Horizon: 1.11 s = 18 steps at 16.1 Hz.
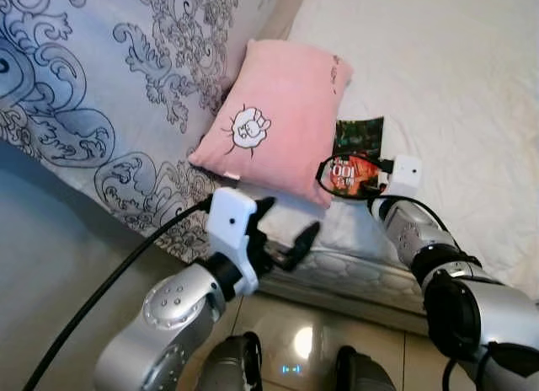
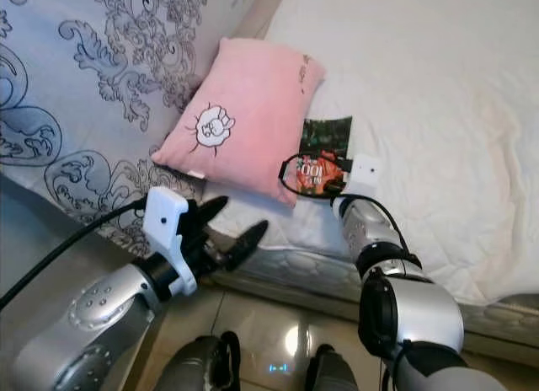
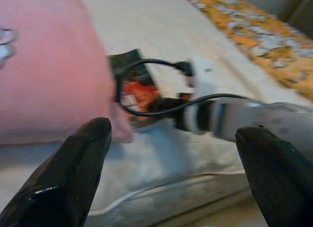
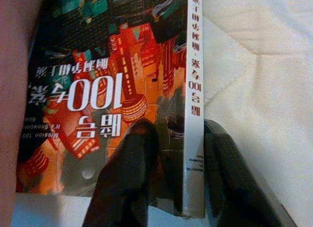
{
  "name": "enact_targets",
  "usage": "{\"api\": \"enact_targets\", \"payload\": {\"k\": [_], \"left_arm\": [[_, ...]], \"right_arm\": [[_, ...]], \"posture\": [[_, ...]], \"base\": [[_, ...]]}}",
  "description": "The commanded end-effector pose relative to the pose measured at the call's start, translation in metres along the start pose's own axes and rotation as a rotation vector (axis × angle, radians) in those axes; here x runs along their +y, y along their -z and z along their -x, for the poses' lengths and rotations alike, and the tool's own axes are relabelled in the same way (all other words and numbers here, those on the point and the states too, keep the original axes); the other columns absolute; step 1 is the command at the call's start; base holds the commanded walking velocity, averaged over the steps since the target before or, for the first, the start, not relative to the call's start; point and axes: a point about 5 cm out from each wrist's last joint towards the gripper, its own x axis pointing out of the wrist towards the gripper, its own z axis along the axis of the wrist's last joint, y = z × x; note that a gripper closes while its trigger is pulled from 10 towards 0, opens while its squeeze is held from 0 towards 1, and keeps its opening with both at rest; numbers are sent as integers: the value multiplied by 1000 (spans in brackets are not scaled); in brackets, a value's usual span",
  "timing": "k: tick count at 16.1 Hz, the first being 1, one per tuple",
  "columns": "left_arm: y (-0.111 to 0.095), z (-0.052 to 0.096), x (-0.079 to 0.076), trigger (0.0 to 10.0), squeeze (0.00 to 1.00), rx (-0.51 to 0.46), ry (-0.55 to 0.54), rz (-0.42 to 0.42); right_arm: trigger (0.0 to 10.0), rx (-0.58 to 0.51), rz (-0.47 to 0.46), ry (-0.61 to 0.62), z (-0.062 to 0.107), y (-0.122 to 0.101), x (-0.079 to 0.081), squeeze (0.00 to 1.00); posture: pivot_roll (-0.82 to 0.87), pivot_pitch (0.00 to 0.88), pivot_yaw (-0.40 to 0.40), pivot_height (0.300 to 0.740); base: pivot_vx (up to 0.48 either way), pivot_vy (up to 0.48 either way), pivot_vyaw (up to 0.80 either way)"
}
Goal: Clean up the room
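A book [image 4: 98,65] with a red and green cover and white spine lies on the white mattress [image 1: 455,88], its left edge tucked under a pink pillow [image 1: 278,113] with a small white drawing. My right gripper [image 4: 178,131] is partly open around the book's near edge by the spine, one finger on the cover and the other on the far side of the spine. From the head views the book [image 1: 358,138] shows just beyond my right wrist. My left gripper [image 1: 290,218] hovers open at the bed's near edge, below the pillow, with nothing between its fingers.
A grey-blue quilt [image 1: 101,71] with scroll patterns covers the bed's left side, with the pillow leaning on it. The mattress edge [image 1: 354,269] runs across in front of me above glossy floor tiles [image 1: 337,324]. An orange patterned cloth [image 3: 254,31] lies further back on the bed.
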Motion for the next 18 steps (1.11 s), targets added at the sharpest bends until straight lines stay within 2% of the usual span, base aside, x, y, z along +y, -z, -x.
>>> {"api": "enact_targets", "payload": {"k": [1,8,10,12,16,18], "left_arm": [[-13,2,-7,10000,0,-18,71,-3],[-21,-1,4,10000,0,-7,87,-8],[-8,3,2,10000,0,37,102,-34],[3,3,9,10000,0,74,84,-40],[9,1,18,10000,0,93,86,-55],[8,-1,22,10000,0,86,77,-54]], "right_arm": [[10000,19,-63,11,-1,3,5,1000],[10000,39,-93,-14,0,19,19,1000],[10000,40,-59,-38,0,22,27,1000],[10000,28,-31,-51,1,23,28,1000],[10000,-8,-81,-72,0,18,27,1000],[10000,-15,-60,-85,1,16,27,1000]], "posture": [[207,234,85,740],[191,204,101,740],[166,193,107,740],[145,192,109,740],[130,144,99,740],[125,121,102,740]], "base": [[0,0,0],[0,0,0],[0,0,0],[0,0,0],[0,0,0],[0,0,0]]}}
